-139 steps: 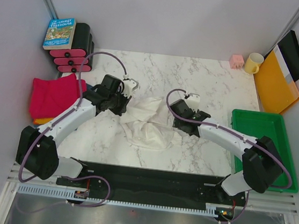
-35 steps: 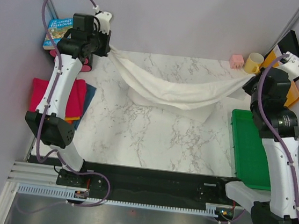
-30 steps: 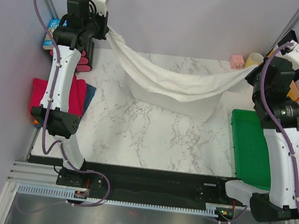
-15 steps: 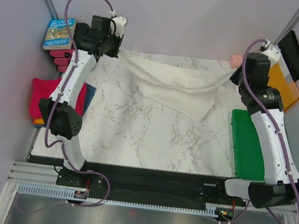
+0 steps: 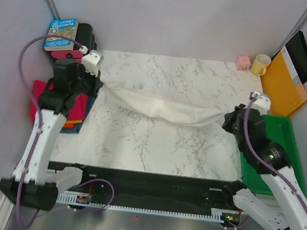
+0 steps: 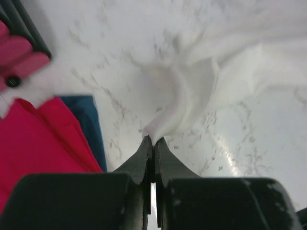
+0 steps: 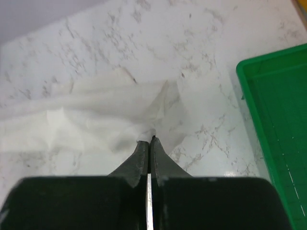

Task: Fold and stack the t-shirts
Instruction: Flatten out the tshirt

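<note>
Nearest us the marble tabletop lies bare in front of the arm bases. Just beyond, across its middle, the cream-white shirt is drawn out in a long, sagging band from left to right, and we hold it at both ends. The left pincer is clamped tight on a bunched bit of cloth at the left; the right pincer is nipped on a puckered bit at the right, beside the green tray. Which part of the shirt each one has we cannot tell. The cloth looks thin, light and limp, so we judge it will droop and crumple wherever it is not kept taut. It wants taking by corners or shoulder seams, both sides together, and easing down flat. At the left edge the folded magenta shirt is stacked with a blue one and an orange one. Farthest back are a book, a yellow mug and an orange folder.
</note>
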Robot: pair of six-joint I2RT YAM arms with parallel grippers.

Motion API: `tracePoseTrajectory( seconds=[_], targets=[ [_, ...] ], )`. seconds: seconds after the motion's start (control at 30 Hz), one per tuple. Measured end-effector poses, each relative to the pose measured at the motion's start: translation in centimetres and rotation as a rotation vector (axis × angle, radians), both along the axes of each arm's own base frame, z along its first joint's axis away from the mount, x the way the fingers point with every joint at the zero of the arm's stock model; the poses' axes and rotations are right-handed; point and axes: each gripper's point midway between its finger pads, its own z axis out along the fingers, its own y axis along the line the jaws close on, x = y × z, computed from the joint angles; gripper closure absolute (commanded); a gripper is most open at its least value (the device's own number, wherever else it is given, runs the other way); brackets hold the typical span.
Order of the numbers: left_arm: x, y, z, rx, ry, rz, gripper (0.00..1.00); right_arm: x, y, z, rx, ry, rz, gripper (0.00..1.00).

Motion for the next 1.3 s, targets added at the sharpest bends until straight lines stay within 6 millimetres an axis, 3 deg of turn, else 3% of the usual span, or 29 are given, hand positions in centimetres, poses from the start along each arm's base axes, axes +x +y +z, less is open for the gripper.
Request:
tracePoseTrajectory(
  seconds=[0.13, 0.23, 0.33, 0.43, 0.6, 0.73, 0.8, 0.87, 0.97, 1.0, 1.03, 1.07, 1.1, 1.17, 1.23, 1.3],
  targets=[
    [-6.8, -1.0, 12.7, -0.076, -0.399, -0.078, 0.98, -3.2, -2.5, 6.2, 0.081, -0.188, -0.04, 1.0],
    [-10.5, -2.0, 18.2, -0.123, -0.558, -0.144, 0.98, -4.4, -4.0, 11.3, 0.121, -0.304, -0.071, 1.0],
    [-11.7, -2.9, 18.5, -0.16, -0.558, -0.185, 0.98, -4.5, -4.4, 13.4, 0.117, -0.338, -0.08, 1.0],
    [-11.0, -3.3, 16.0, -0.185, -0.469, -0.19, 0.98, -3.4, -4.2, 12.5, 0.064, -0.3, -0.09, 1.0],
    [-7.0, -3.3, 10.5, -0.192, -0.272, -0.157, 0.98, 0.7, -2.5, 8.2, -0.07, -0.162, -0.09, 1.0],
    [0.2, -3.2, 6.4, -0.167, -0.09, -0.104, 0.98, 6.8, -2.1, 4.7, -0.148, -0.031, -0.125, 1.0],
    [4.9, -3.2, 5.2, -0.143, -0.038, -0.076, 0.98, 10.3, -2.5, 4.1, -0.167, 0.006, -0.157, 1.0],
    [8.9, -3.3, 4.8, -0.116, -0.015, -0.055, 0.98, 14.1, -2.6, 5.3, -0.176, 0.006, -0.178, 1.0],
    [14.2, -4.0, 8.4, -0.094, -0.099, -0.045, 0.98, 19.3, -1.4, 11.1, -0.15, -0.109, -0.176, 1.0],
    [15.6, -4.2, 10.8, -0.094, -0.153, -0.043, 0.98, 20.3, -1.0, 13.5, -0.131, -0.166, -0.172, 1.0],
    [17.1, -4.4, 14.5, -0.099, -0.248, -0.043, 0.98, 20.9, -0.7, 16.5, -0.106, -0.239, -0.167, 1.0],
    [17.8, -4.5, 16.9, -0.103, -0.323, -0.042, 0.98, 20.8, -0.5, 18.2, -0.09, -0.282, -0.162, 1.0],
    [17.7, -4.5, 20.1, -0.106, -0.408, -0.036, 0.98, 20.2, -0.6, 20.5, -0.071, -0.333, -0.158, 1.0],
    [16.3, -4.2, 23.7, -0.113, -0.497, -0.032, 0.98, 18.5, -0.9, 24.0, -0.034, -0.417, -0.156, 1.0],
    [14.0, -3.7, 25.8, -0.112, -0.545, -0.022, 0.98, 17.0, -1.4, 25.2, -0.019, -0.45, -0.158, 1.0],
    [12.0, -3.3, 25.9, -0.109, -0.548, -0.015, 0.98, 15.3, -1.9, 24.6, -0.017, -0.45, -0.156, 1.0]
  ],
)
